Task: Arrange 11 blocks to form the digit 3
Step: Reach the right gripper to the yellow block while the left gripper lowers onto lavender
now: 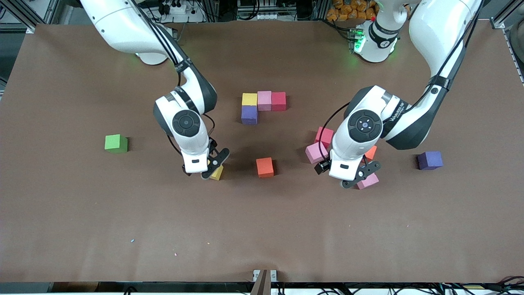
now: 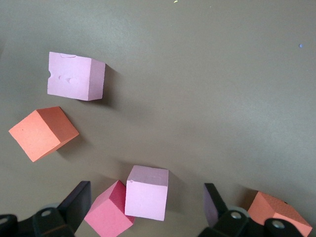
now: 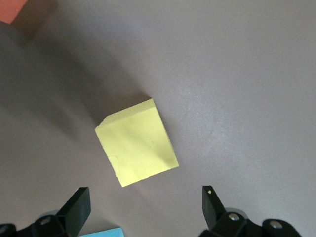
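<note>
Blocks lie scattered; right gripper wide over yellow cube, left gripper wide over pink cubes

The right pincer covers most of a yellow block in the front view; only a corner peeps out under its fingers. In the right wrist view a blue block is cut by the picture's edge, close by one finger, as is an orange block. The left pincer hides much of the pink block and the orange cube beneath its arm.
</note>
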Robot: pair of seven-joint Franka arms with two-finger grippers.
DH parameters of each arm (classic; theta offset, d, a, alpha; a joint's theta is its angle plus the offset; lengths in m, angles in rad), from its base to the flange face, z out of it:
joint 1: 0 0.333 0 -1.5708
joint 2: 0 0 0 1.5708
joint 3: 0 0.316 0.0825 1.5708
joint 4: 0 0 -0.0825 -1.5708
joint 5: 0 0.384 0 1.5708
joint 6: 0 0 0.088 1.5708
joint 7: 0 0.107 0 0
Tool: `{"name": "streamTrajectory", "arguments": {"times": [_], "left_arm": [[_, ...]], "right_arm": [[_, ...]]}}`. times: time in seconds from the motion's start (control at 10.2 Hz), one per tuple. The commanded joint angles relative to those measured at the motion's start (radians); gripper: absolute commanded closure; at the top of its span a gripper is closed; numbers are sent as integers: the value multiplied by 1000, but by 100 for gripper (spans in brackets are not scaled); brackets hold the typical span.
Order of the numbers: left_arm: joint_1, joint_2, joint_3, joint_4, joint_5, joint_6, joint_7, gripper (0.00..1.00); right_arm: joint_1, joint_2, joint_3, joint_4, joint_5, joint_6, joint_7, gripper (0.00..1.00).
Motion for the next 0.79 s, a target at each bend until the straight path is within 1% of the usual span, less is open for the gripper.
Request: {"name": "streamTrajectory", "arguments": {"times": [0.0,0.2,0.3,0.49,0.69], "left_arm": [[12,-21,-8,-17,-23,-8,9,0],[12,-21,-7,-17,-24,-8,9,0],[12,-20,-7,-17,-24,-8,9,0],[11,-29,-7,-17,-23,-8,-2,0],[14,-38,-8,-17,-26,-9,1,0]], "right_arm": [[-29,16,10,24,-13,-6,-62,0],[-26,30,10,18,-12,25,-76,0],[-25,53,10,15,-12,57,-79,0],[-25,64,11,-23,-13,130,-79,0],[-23,66,16,-25,-12,143,-111,0]]}}
